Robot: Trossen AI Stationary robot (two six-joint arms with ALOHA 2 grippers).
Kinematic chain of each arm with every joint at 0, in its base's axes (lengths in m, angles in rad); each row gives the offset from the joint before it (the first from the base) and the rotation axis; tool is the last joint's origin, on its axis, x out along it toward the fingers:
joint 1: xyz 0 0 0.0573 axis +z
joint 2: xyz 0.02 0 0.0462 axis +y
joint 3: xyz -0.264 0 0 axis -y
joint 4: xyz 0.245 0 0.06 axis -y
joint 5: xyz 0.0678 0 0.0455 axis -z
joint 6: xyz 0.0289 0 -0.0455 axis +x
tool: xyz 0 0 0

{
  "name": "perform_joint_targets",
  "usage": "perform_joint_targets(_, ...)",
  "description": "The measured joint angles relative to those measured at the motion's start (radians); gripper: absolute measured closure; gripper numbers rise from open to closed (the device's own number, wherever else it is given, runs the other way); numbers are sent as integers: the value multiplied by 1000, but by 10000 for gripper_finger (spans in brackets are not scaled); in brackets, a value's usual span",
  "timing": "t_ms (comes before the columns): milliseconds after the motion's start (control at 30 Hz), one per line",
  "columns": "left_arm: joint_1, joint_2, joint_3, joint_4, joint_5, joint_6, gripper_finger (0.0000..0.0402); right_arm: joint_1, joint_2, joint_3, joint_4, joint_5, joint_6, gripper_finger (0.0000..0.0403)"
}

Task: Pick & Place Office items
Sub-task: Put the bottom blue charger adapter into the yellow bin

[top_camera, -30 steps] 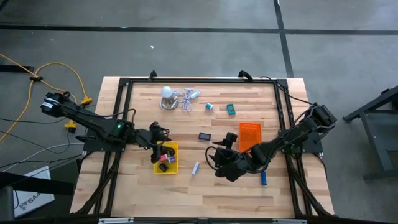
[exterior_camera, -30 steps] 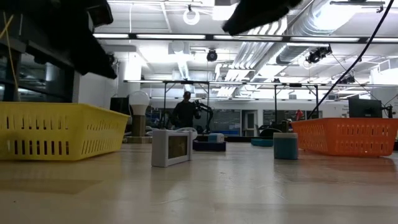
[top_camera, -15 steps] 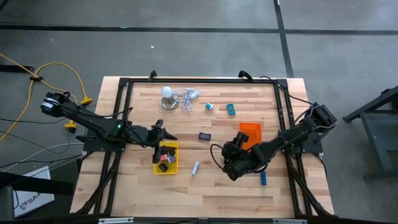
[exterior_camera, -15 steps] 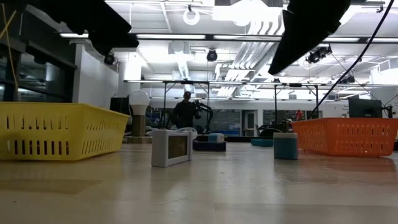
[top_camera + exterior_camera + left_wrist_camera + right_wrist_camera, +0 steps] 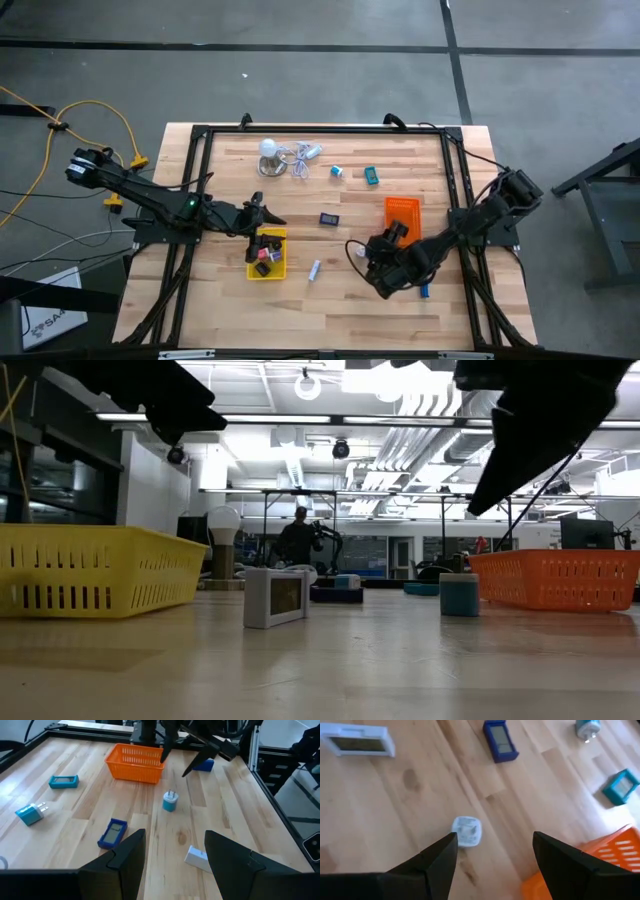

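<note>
My left gripper (image 5: 262, 213) (image 5: 175, 837) hovers open at the far rim of the yellow tray (image 5: 278, 262), which holds several small dark and red items (image 5: 262, 255). My right gripper (image 5: 375, 255) (image 5: 495, 842) is open above the table, near the orange tray (image 5: 402, 215), over a small round teal plug (image 5: 466, 830) (image 5: 170, 801) standing on the wood. On the table are a white block (image 5: 314, 269) (image 5: 360, 744), a dark blue item (image 5: 329, 219) (image 5: 500, 740), a teal block (image 5: 371, 176), a blue charger (image 5: 337, 172) and a blue item (image 5: 424, 288).
A white dome-shaped object (image 5: 268, 150) with its pale cord (image 5: 300, 155) sits near the far edge. A black frame (image 5: 320, 128) borders the table. Bare wood lies along the near edge. In the low view a person (image 5: 297, 540) stands far behind the table.
My left gripper drew up, then stayed still. My right gripper moved toward the table's right and near edge, staying open. No item on the table has moved.
</note>
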Motion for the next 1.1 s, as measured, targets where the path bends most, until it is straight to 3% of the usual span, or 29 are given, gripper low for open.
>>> perform_joint_targets(800,0,0,0,-1,0,-2,203,97,0,-294,502,93,-2,156)
perform_joint_targets(1100,0,0,0,-1,0,-5,203,66,9,-325,545,104,-8,156)
